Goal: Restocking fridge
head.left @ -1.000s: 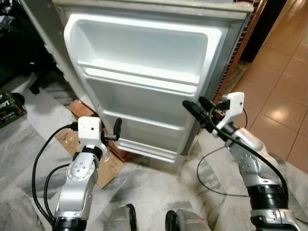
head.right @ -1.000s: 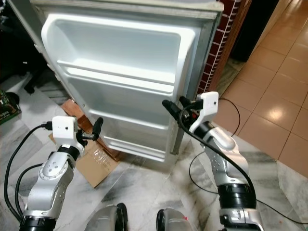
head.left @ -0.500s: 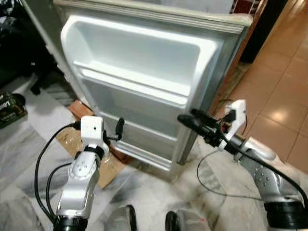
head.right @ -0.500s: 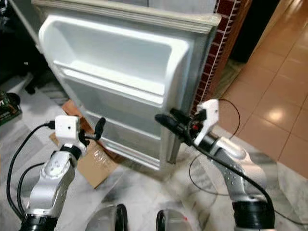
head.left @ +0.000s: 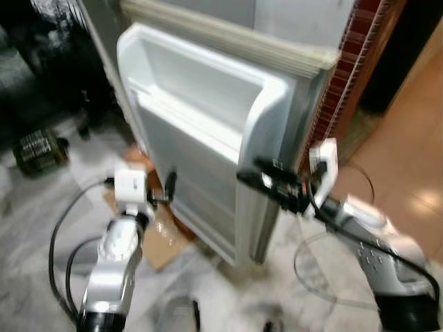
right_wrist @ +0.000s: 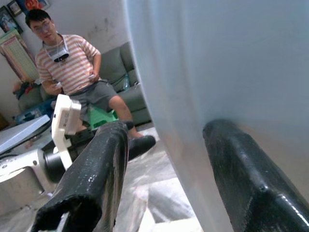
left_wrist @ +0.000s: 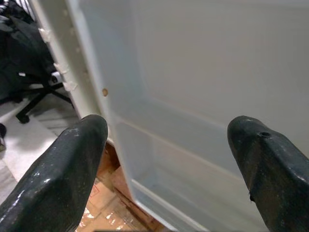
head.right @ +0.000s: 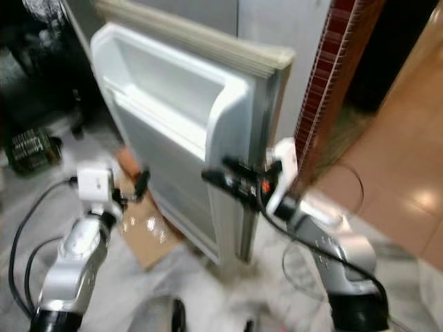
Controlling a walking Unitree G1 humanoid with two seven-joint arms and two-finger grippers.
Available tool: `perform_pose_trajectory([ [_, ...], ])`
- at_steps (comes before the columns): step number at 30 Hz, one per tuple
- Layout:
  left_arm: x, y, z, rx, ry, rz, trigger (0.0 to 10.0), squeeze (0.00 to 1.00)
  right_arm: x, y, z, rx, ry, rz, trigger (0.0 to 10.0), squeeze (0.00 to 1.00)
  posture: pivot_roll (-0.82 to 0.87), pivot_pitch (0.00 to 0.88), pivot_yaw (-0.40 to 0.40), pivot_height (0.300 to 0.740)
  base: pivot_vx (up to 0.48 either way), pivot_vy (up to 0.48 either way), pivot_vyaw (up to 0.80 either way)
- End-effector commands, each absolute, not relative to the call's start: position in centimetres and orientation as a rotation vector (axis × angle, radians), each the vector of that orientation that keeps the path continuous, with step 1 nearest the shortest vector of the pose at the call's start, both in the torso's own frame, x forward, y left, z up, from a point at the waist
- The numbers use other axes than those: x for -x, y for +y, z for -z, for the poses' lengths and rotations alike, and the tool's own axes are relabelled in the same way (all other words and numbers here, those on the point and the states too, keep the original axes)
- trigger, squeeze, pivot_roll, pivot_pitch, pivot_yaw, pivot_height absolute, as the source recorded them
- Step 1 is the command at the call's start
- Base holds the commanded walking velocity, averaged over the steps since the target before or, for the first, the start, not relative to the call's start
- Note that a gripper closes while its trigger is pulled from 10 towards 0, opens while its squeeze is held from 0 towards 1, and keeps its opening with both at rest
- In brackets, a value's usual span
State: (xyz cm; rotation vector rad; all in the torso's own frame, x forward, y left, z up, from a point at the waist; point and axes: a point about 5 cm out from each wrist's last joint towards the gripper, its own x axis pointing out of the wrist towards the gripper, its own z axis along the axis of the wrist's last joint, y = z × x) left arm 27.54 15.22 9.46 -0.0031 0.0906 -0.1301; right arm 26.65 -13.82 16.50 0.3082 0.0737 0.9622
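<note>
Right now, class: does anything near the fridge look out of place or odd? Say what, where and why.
A flattened piece of cardboard lies on the marble floor at the foot of the open fridge door, partly tucked beneath it. The door's shelves hold nothing.

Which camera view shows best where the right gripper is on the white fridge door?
The right wrist view: the right gripper has its open fingers on either side of the white fridge door edge. Both eye views show the gripper at that edge, blurred. The left wrist view shows the door's inner shelves.
</note>
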Motion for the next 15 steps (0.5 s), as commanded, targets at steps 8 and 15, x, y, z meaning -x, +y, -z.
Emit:
perform_pose_trajectory([
  [8, -27.8, 15.5, -9.8, -0.011, 0.076, 0.122, 10.0, 0.00, -26.8, -13.7, -16.8, -0.280, 0.051, -0.948, 10.0, 0.00, 0.00, 0.102, 0.085, 0.740, 0.000, 0.000, 0.00],
  [15, -27.8, 15.6, -9.8, -0.010, 0.078, 0.122, 10.0, 0.00, -26.8, -14.2, -15.7, -0.255, 0.082, -0.928, 8.8, 0.00, 0.00, 0.102, 0.085, 0.740, 0.000, 0.000, 0.00],
])
